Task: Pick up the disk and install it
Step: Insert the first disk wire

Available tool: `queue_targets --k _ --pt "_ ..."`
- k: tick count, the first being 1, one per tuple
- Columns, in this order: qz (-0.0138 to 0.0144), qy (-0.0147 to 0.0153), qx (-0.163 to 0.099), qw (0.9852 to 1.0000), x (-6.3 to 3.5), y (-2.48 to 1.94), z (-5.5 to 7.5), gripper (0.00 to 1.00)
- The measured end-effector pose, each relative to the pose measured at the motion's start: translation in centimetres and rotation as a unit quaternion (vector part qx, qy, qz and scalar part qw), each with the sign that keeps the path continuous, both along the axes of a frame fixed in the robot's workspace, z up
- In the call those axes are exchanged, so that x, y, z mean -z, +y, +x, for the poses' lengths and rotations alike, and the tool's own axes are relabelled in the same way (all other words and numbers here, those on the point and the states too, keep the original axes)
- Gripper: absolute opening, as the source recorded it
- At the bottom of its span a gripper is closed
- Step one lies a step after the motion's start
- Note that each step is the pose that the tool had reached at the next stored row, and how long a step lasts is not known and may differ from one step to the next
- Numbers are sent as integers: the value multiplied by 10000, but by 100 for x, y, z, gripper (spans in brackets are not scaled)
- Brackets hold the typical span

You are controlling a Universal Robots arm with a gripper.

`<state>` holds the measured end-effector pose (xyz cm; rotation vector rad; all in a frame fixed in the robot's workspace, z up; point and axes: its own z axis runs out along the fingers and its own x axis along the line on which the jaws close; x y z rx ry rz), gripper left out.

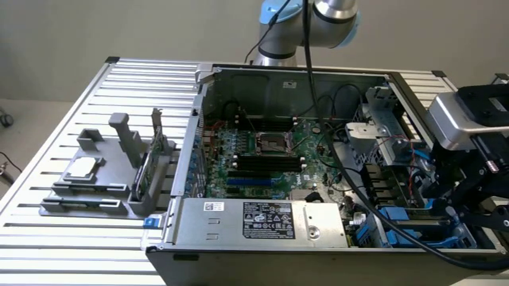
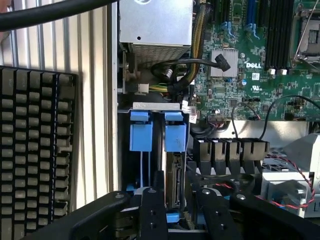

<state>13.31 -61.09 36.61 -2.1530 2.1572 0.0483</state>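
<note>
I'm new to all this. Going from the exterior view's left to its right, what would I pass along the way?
Small square silver chip → upright green circuit card → motherboard → blue drive brackets → gripper.

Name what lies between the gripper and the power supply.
In the wrist view, the bay: two blue brackets side by side, the disk on edge in the slot nearer the motherboard.
</note>
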Motion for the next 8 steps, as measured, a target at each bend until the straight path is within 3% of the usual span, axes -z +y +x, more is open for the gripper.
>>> queue_targets --k 8 --pt "24 -12 434 9991 -25 0 0 31"
